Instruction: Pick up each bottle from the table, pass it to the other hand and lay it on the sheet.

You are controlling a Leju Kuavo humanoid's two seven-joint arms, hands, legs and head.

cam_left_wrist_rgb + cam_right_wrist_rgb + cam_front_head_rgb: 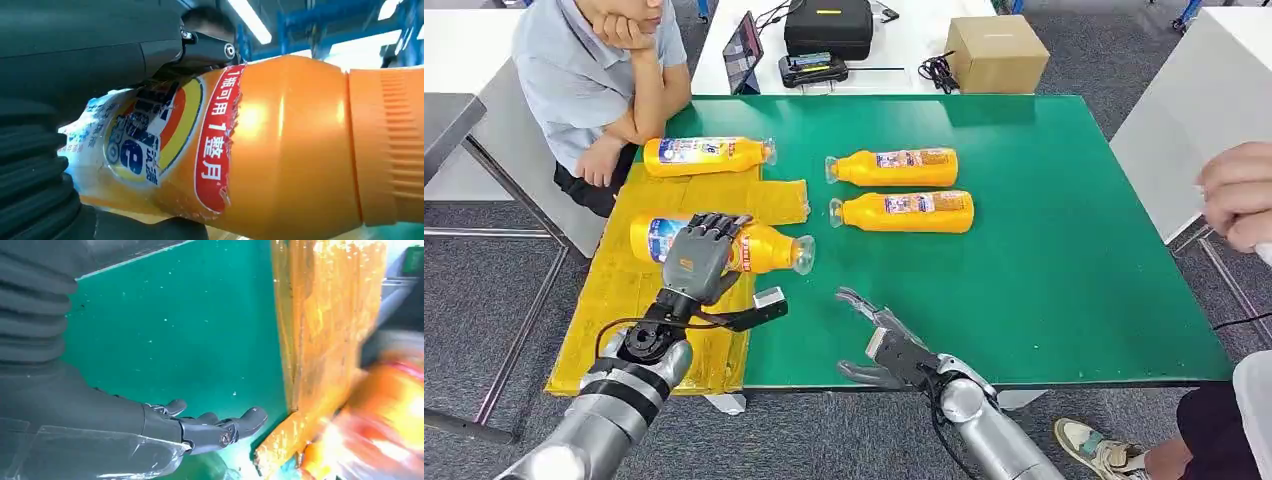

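Note:
My left hand [702, 255] grips an orange bottle [769, 248] around its labelled middle; the bottle lies sideways over the yellow sheet [624, 310], cap end out over the green table. Close up, the bottle [280, 145] shows its label under my fingers [150, 50]. Whether it rests on the sheet I cannot tell. Another bottle [707, 156] lies at the sheet's far end. Two more bottles [894, 167] [906, 211] lie side by side on the green table [1044, 280]. My right hand [879, 340] [200, 427] is open and empty near the front edge, beside the sheet [320, 325].
A person [614, 90] sits at the far left corner, forearm by the sheet. Another person's hand [1239, 195] shows at the right edge. A cardboard box [996, 52], a black case [828, 27] and a tablet [742, 50] stand on the white table behind.

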